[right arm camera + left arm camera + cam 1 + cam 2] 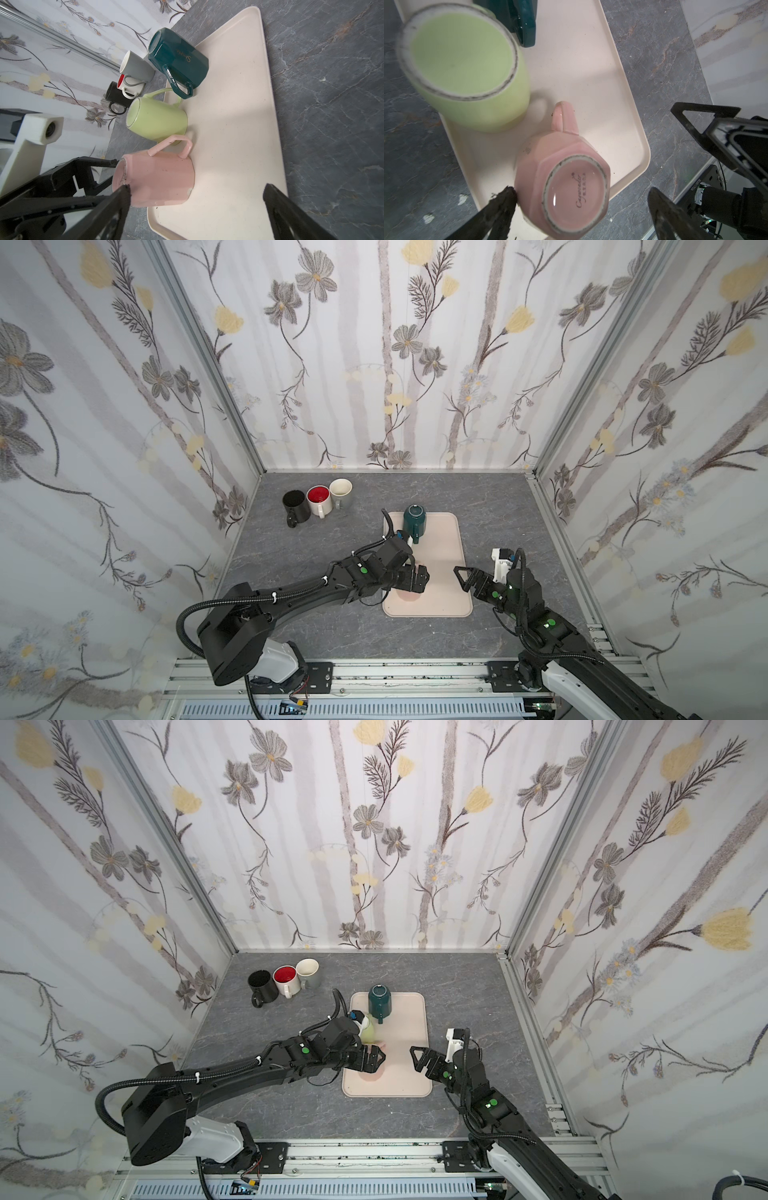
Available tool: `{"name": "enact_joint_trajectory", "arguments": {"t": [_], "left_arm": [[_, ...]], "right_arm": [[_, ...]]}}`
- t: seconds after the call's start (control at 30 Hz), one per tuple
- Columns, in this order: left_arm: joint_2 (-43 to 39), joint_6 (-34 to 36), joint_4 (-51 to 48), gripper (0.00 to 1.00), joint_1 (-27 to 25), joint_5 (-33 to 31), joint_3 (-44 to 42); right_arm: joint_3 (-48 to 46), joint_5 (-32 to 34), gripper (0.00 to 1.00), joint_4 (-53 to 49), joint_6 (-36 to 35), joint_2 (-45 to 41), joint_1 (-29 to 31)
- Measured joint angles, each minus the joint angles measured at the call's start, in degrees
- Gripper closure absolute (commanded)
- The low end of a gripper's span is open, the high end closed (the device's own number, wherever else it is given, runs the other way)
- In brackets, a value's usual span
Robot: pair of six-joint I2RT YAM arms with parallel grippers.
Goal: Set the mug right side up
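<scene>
Cream rectangular plastic tray (441,548) lies on the grey marbled bench (332,635), long side running away from the robot.

Three mugs stand on it mouth down, bases up.
- Dark teal faceted ceramic mug (414,520): at the far end.
- Pale green round mug (368,1031): midway along the left edge, half hidden under the left arm in both top views.
- Pink faceted ceramic mug (562,187): nearest the robot. This is the one to turn. It is inverted, with its printed base upward and its handle pointing toward the tray's far end.

Left gripper (374,1058) hangs directly over the pink mug. Its fingers (504,205) are spread wide, one tip just beside the mug's wall and the other well clear of it. Whether the near tip touches, I cannot tell. Nothing is gripped.

Right gripper (465,578) sits at the tray's right edge and faces the pink mug. Its fingers (278,207) are also wide apart and hold nothing.

Three upright mugs cluster off the tray at the back left of the bench:
- black mug (296,506)
- white mug with red inside (319,499)
- grey mug with cream inside (343,493)
</scene>
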Motion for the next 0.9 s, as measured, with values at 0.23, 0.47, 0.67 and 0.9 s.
{"name": "enact_joint_trajectory", "arguments": {"t": [0.23, 0.47, 0.67, 0.9], "left_arm": [[8.85, -0.61, 1.95, 0.0, -0.94, 1.03, 6.47], [16.17, -0.63, 2.4, 0.0, -1.42, 1.51, 13.07], [19.93, -0.76, 2.91, 0.0, -1.46, 1.09, 18.56], [19.87, -0.85, 0.96, 0.0, -1.57, -1.25, 24.0]], "right_arm": [[-0.85, 0.42, 0.0, -0.83, 0.48, -3.52, -0.46], [-1.11, 0.46, 0.0, -1.99, 1.29, -5.27, -0.81], [-1.11, 1.05, 0.0, -3.52, 1.36, -6.54, -1.18], [-1.11, 1.51, 0.0, -5.51, 1.73, -9.18, -1.86]]}}
